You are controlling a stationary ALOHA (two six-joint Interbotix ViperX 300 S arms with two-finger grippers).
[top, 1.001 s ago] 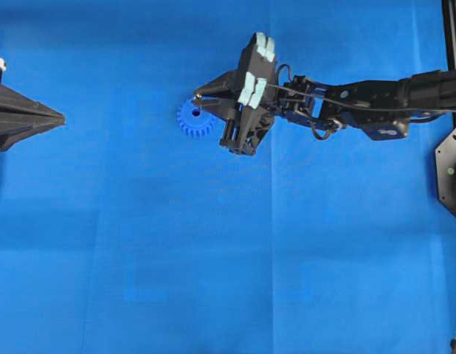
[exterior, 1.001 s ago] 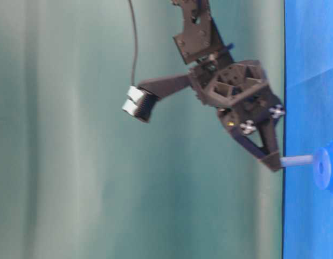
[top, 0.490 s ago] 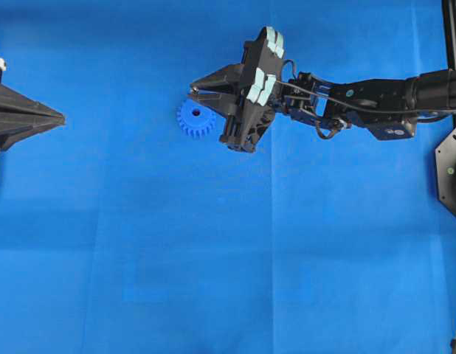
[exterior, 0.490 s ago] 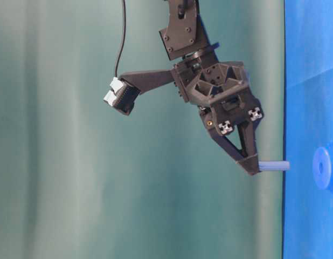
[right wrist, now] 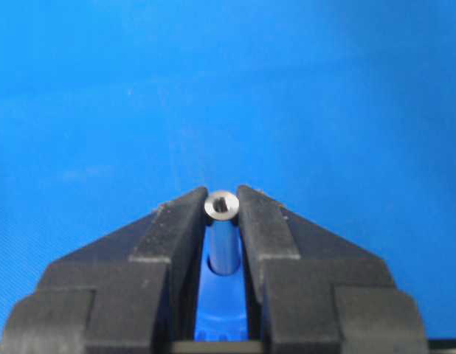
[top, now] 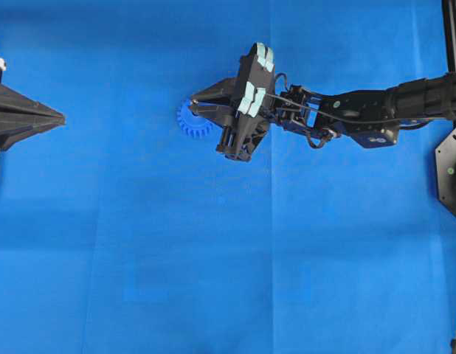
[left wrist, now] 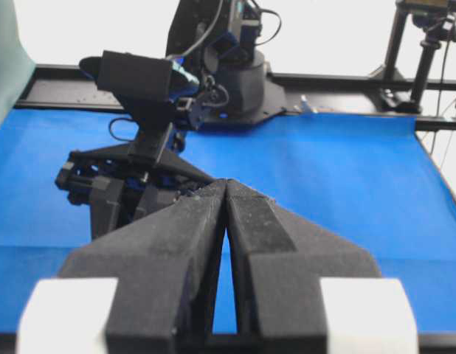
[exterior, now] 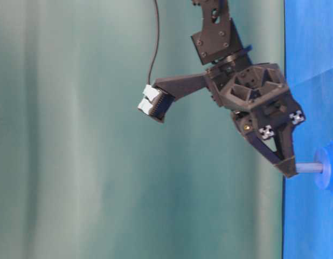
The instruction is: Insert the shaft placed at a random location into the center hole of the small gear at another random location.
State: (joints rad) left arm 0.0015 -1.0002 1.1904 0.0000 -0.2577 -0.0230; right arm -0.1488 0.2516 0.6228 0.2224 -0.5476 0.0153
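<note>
The small blue gear [top: 188, 127] lies flat on the blue cloth, partly under my right gripper [top: 193, 102]. That gripper is shut on the shaft [right wrist: 221, 206], a silvery pin held upright by its top end. In the table-level view the shaft [exterior: 309, 168] reaches from the fingertips to the gear's hub [exterior: 328, 172], its lower end at the center hole. The hole itself is hidden by the shaft. In the right wrist view the gear [right wrist: 225, 310] shows between the fingers below the pin. My left gripper [top: 61, 117] is shut and empty at the far left, well away from the gear.
The blue cloth [top: 213, 258] covers the table. A black frame rail [top: 451, 33] runs along the right edge. In the left wrist view the right arm [left wrist: 139, 81] stands ahead of the shut left gripper [left wrist: 226, 185].
Half a second ago the right gripper held the shaft lifted off the gear. It has since come back down and the shaft's lower end meets the hub. The left arm has not moved.
</note>
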